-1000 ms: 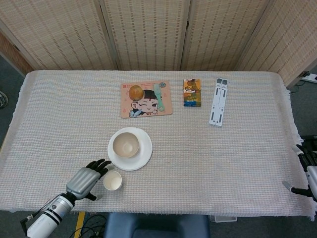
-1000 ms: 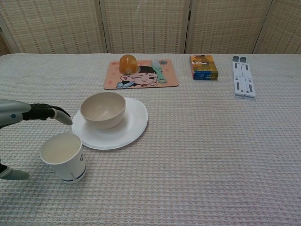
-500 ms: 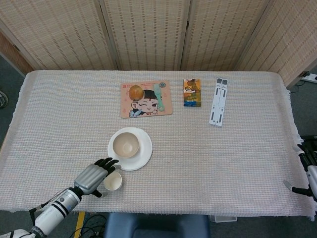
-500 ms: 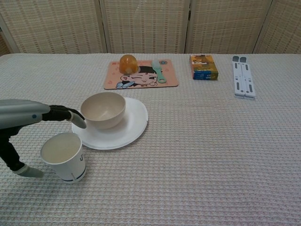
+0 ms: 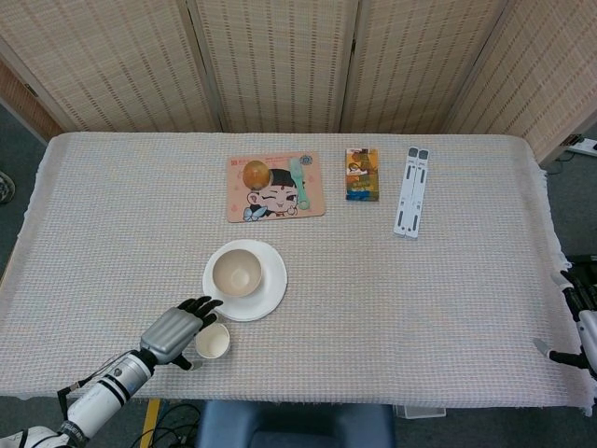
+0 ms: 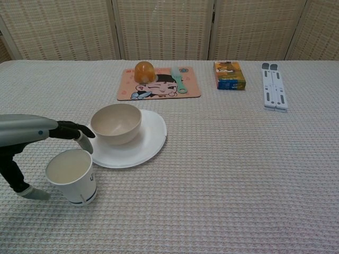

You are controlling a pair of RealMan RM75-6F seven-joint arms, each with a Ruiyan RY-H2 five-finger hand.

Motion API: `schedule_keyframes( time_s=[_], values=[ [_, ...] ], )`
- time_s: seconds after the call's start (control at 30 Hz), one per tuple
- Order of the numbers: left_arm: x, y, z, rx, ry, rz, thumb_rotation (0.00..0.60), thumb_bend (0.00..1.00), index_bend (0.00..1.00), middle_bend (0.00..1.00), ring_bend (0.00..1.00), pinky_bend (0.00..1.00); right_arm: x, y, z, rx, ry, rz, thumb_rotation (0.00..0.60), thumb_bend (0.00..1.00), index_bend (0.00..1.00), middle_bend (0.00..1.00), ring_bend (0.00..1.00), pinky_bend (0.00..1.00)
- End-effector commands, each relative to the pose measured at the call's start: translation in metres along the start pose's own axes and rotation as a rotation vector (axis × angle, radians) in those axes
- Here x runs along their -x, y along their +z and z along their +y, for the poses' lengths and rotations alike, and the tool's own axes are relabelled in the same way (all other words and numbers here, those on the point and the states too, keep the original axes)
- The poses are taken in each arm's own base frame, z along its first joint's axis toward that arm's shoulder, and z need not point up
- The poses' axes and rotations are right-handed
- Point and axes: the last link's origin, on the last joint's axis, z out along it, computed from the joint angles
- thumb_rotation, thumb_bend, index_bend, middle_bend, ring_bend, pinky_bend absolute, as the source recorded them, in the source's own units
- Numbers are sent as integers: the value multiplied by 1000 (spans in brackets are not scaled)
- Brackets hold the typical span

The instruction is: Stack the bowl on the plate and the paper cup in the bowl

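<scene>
Paper cup stands upright near the front edge of the desk, toward the front-left corner, just in front of the plate and apart from it. Cup looks empty; small dark marks low on its side. Left robot hand sits around the cup's left side: fingers curve over and behind the rim, thumb low on the near side in the chest view. Hand is spread around the cup; contact with the cup wall cannot be told from either view, and the cup is on the cloth, not lifted. Bowl sits upright on the white plate, toward the plate's left part, nothing in it. Plate lies flat on the woven cloth, left of desk centre.

Right robot hand is only partly in view at the right edge of the desk near the front-right corner in the head view; its finger state cannot be told.

Toward the rear edge: cartoon placemat with an orange round object and a green spoon lying on it. Right of the mat, a small colourful box. Further right, a grey-white folded stand lying flat.
</scene>
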Motion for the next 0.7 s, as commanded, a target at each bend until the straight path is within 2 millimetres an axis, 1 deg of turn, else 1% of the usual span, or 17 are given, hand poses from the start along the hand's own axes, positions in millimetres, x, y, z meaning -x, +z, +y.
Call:
schedule_keyframes(
  time_s=[0.03, 0.37, 0.7],
  values=[
    [0, 1, 1, 6, 1, 3, 600, 192, 249, 95, 0, 159, 0, 0, 0, 0, 0, 1, 600, 205, 0, 0, 0, 0],
    [-2, 11, 8, 30, 13, 5, 600, 191, 261, 95, 0, 159, -3, -2, 1, -5, 10, 11, 600, 204, 0, 0, 0, 0],
    [-3, 18, 11, 41, 18, 2, 600, 192, 329, 95, 0, 159, -3, -2, 2, -5, 11, 12, 600, 204, 0, 0, 0, 0]
  ],
)
